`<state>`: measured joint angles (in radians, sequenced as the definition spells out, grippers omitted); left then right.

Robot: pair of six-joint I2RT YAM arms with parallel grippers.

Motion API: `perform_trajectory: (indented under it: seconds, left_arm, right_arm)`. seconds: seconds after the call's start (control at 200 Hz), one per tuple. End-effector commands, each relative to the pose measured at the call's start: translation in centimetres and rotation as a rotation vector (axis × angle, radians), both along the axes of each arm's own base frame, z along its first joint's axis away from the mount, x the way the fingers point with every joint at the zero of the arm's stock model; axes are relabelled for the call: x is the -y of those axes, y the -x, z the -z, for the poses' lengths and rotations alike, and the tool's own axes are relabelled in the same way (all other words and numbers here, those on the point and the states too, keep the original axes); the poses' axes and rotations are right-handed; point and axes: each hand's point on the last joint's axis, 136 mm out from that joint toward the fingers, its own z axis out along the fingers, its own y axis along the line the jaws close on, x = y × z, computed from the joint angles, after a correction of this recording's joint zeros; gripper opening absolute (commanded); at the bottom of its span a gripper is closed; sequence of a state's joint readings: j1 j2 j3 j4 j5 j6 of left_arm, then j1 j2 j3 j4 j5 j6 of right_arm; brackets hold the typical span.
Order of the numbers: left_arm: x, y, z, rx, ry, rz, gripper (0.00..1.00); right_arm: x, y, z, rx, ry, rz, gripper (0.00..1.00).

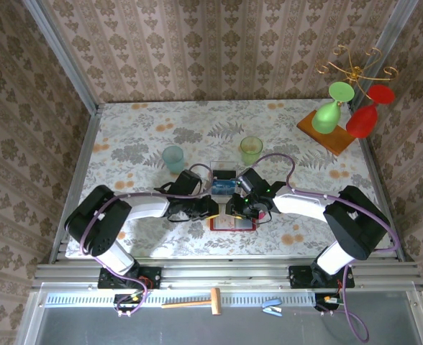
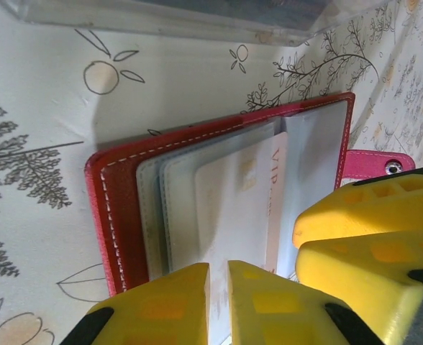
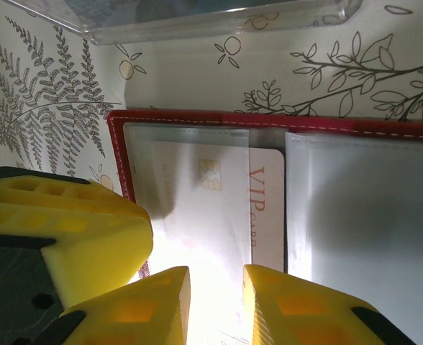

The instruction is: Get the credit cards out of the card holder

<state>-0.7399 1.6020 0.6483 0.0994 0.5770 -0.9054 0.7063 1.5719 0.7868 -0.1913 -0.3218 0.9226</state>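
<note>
Floral table (image 1: 147, 136), card holder (image 2: 114, 215), white card (image 3: 265, 215) end hidden, left pincer (image 2: 219, 277), right pincer (image 3: 216, 277) narrow

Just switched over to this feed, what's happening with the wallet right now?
Both arms are working at the open red card holder mid-table. A white VIP card sits partly out of its clear pocket. The left gripper and right gripper both have their fingertips at that page's edge; whether either actually pinches the card is unclear.
</note>
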Motion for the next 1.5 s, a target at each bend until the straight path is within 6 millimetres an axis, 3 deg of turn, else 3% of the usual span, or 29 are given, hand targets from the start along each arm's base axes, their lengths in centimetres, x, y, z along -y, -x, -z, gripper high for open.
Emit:
perform_trajectory:
  seconds: [0.0, 0.265, 1.01, 1.495]
  left_arm:
    - [-0.4, 0.6, 0.7, -0.021, -0.010, 0.005, 0.15]
    - [-1.4, 0.8, 1.6, -0.029, -0.042, -0.002, 0.15]
    - [-1.7, 0.8, 1.9, -0.029, -0.047, -0.006, 0.14]
    - [-2.0, 1.1, 2.1, -0.031, -0.051, -0.010, 0.14]
  right_arm:
    - [-0.2, 0.3, 0.2, -0.018, 0.004, -0.005, 0.29]
    - [-0.8, 0.3, 0.6, -0.036, -0.014, -0.019, 0.29]
    - [-1.3, 0.3, 1.2, -0.054, -0.034, -0.025, 0.29]
    - [0.7, 0.0, 0.5, -0.012, 0.091, -0.025, 0.29]
